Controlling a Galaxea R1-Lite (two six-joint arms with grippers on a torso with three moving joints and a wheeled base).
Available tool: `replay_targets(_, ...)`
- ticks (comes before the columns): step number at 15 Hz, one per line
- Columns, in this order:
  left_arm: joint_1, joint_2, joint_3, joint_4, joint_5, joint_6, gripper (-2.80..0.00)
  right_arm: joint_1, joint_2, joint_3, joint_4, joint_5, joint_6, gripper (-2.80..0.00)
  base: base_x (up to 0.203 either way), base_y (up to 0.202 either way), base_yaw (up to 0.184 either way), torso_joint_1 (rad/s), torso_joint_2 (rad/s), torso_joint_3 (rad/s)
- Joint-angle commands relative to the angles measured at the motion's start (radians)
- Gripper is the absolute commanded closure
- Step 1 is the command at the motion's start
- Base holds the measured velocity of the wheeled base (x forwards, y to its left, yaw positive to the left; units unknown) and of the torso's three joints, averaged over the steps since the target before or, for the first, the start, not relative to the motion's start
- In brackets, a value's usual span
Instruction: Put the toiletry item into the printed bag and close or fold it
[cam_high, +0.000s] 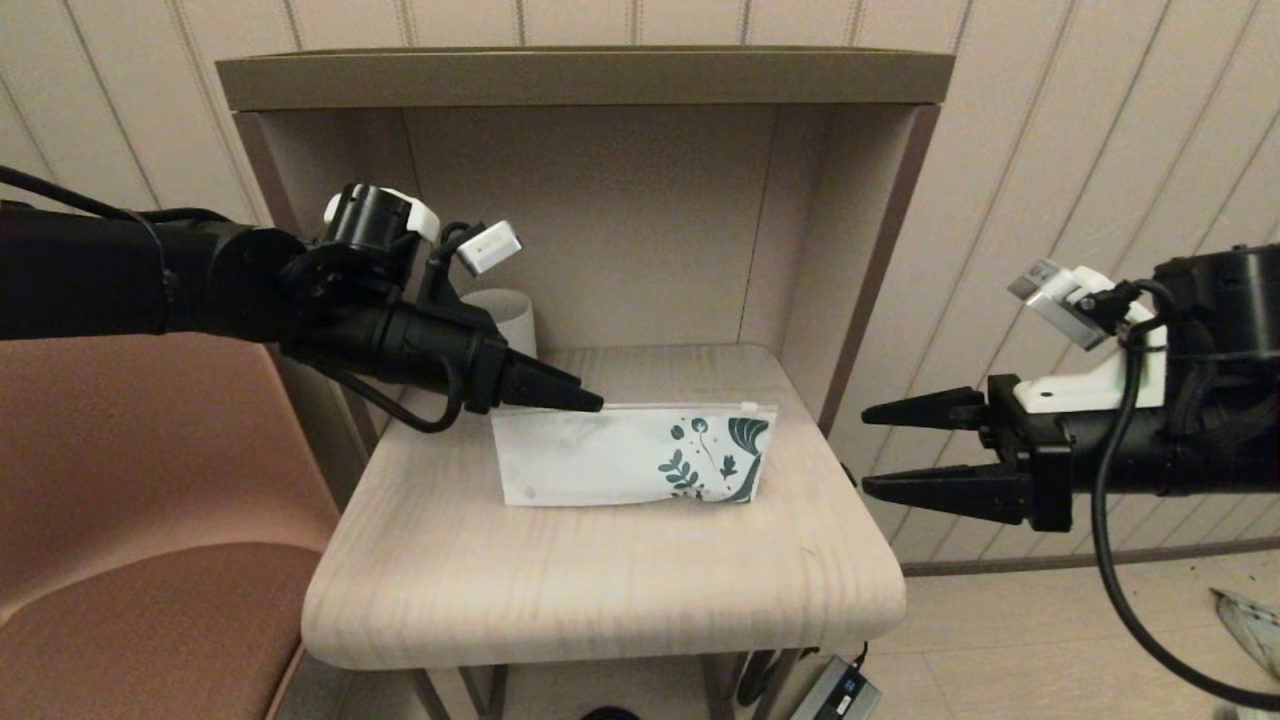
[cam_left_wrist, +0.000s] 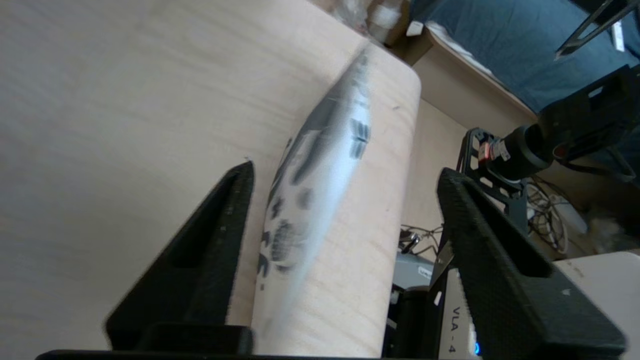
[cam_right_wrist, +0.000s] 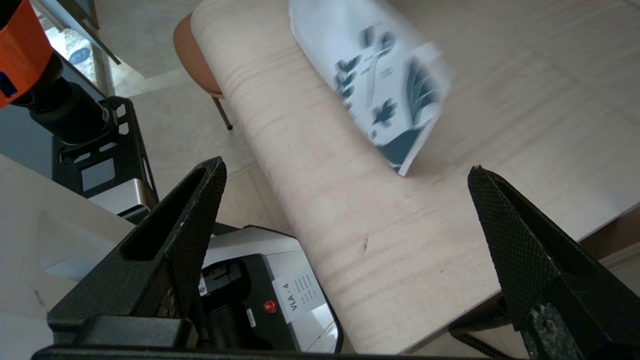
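The printed bag (cam_high: 620, 455) is a white pouch with a dark teal leaf print at its right end. It stands on its long edge, leaning, in the middle of the small wooden table (cam_high: 600, 600). My left gripper (cam_high: 592, 402) is at the bag's top edge near the left end. In the left wrist view the bag (cam_left_wrist: 320, 160) runs between the spread fingers of that gripper (cam_left_wrist: 345, 171), which is open and touches neither side. My right gripper (cam_high: 868, 448) hangs open off the table's right edge, away from the bag (cam_right_wrist: 380, 65). The toiletry item is out of view.
A white mug (cam_high: 510, 312) stands at the back left of the table, behind my left arm. Alcove walls close in the table at the back and both sides. A brown chair (cam_high: 150, 500) sits to the left. The right gripper (cam_right_wrist: 346, 167) looks over the table's front corner.
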Motion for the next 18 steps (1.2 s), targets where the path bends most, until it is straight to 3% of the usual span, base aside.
replay_targets(1, 0.001, -0.027, -0.003, 0.002, -0.005, 0.001, -2.8, 0.001, 0.0, 0.001, -0.002, 0.005, -0.004, -2.8, 0.0, 0.0, 0.0, 0.0, 0.0, 0.0)
replay_targets(2, 0.001, -0.04, -0.003, 0.003, -0.004, 0.0, -2.8, 0.001, 0.0, 0.0, -0.002, 0.005, -0.001, -2.8, 0.0, 0.0, 0.0, 0.0, 0.0, 0.0)
replay_targets(3, 0.001, -0.048, -0.011, 0.002, -0.002, 0.0, -2.8, 0.001, 0.001, -0.001, -0.002, 0.005, -0.002, 0.0, 0.0, 0.0, 0.0, 0.0, 0.0, 0.0)
replay_targets(6, 0.001, -0.078, -0.036, 0.002, 0.029, -0.007, -2.8, -0.001, 0.0, -0.004, -0.002, 0.004, -0.002, 0.0, 0.0, 0.0, 0.0, 0.0, 0.0, 0.0)
replay_targets(7, 0.001, -0.106, -0.027, 0.002, 0.033, -0.009, 0.0, -0.003, 0.0, -0.004, -0.002, 0.004, -0.002, 0.0, 0.0, 0.0, 0.0, 0.0, 0.0, 0.0)
replay_targets(13, 0.0, -0.34, 0.095, 0.007, 0.044, -0.01, 0.0, -0.024, -0.035, -0.009, -0.002, 0.006, -0.002, 0.0, 0.0, 0.0, 0.0, 0.0, 0.0, 0.0)
replay_targets(18, 0.001, -0.701, 0.325, 0.007, 0.239, -0.07, 0.0, -0.048, -0.198, 0.024, 0.01, -0.002, 0.011, 0.0, 0.0, 0.0, 0.0, 0.0, 0.0, 0.0)
